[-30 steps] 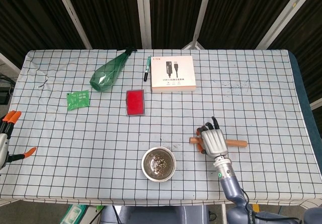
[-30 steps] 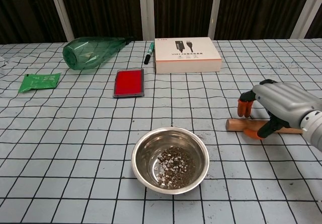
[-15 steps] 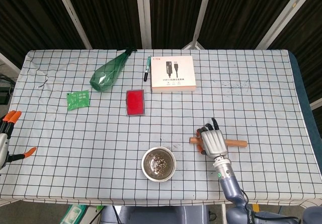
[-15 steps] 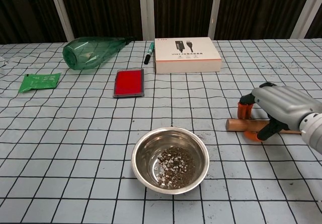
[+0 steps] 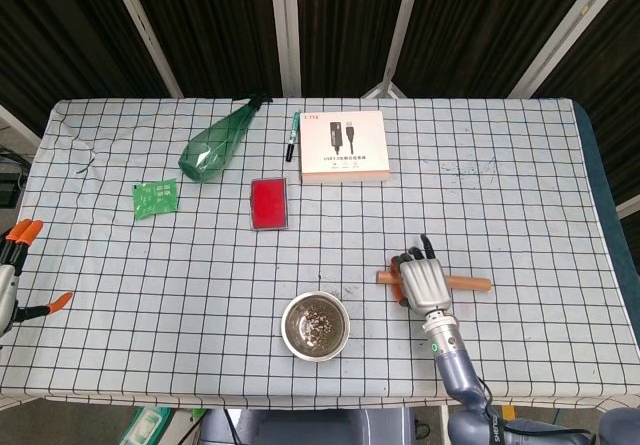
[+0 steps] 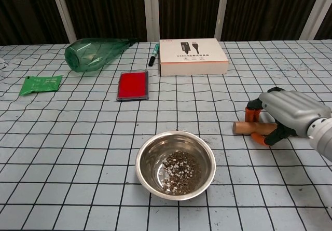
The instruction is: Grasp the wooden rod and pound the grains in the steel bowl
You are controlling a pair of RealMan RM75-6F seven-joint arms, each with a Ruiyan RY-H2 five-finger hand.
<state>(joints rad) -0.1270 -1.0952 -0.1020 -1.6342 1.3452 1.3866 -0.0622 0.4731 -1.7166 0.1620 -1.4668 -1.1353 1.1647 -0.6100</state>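
A: Where is the right hand (image 6: pixel 288 112) relative to the steel bowl (image 6: pixel 176 164)?

B: To the bowl's right and a little further back, set down over the wooden rod (image 6: pixel 248 128). The rod lies flat on the checked tablecloth (image 5: pixel 520 185), one end pointing toward the bowl, the other sticking out past the hand in the head view.

A: Is it gripping the rod?

B: The fingers (image 6: pixel 252 110) curl down over the far side of the rod and the orange-tipped thumb comes in on the near side — they bracket it closely. Whether they are actually clamped on it, I cannot tell; the rod lies on the cloth.

A: And the bowl?

B: It has grains (image 6: pixel 180 171) in the bottom, with the rod's near end just beside its right rim but apart from it.

A: The left hand (image 5: pixel 18 265)?

B: Far to the bowl's left at the table's edge, head view only — fingers spread, holding nothing.
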